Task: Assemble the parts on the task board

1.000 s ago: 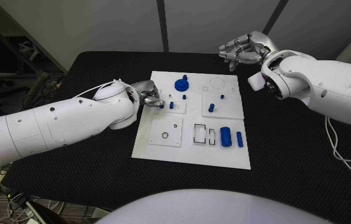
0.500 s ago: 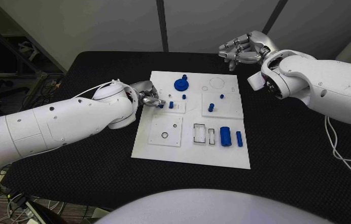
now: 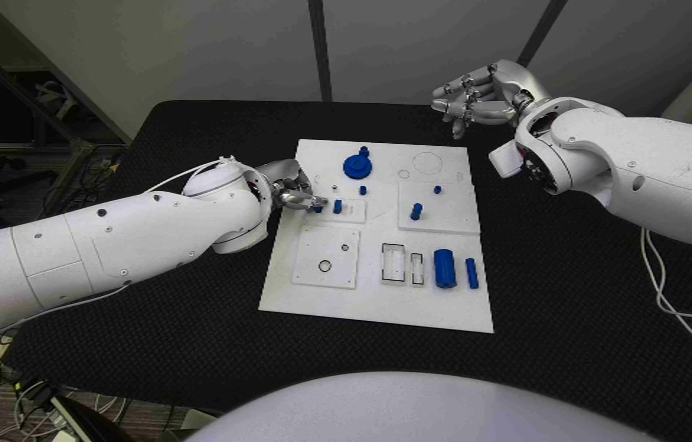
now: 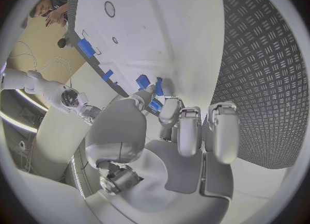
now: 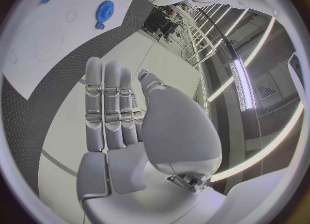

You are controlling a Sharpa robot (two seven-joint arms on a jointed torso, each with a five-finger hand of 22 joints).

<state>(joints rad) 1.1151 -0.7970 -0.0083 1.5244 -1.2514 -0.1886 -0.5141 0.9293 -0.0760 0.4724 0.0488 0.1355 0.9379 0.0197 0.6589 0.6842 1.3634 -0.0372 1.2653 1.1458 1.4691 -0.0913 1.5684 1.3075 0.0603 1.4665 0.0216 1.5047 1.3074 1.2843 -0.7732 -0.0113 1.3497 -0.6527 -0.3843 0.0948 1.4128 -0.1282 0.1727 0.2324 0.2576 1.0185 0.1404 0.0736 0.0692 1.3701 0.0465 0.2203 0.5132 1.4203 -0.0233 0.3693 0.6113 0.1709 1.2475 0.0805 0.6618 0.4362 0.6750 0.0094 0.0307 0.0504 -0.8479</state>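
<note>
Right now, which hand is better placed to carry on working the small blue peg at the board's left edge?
Left. The left hand is already at the small blue peg, fingertips on it, on the task board. The right hand is raised beyond the board's far corner, holding nothing.

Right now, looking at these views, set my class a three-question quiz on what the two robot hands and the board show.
1. True or false: the right robot hand holds a blue part.
2. Which robot hand is at the task board? A) left B) right C) both
3. Fill in: the left robot hand pinches a small ____ part.

Key: 1 false, it hangs off the board's far corner with nothing in it. 2 A. 3 blue.
</note>
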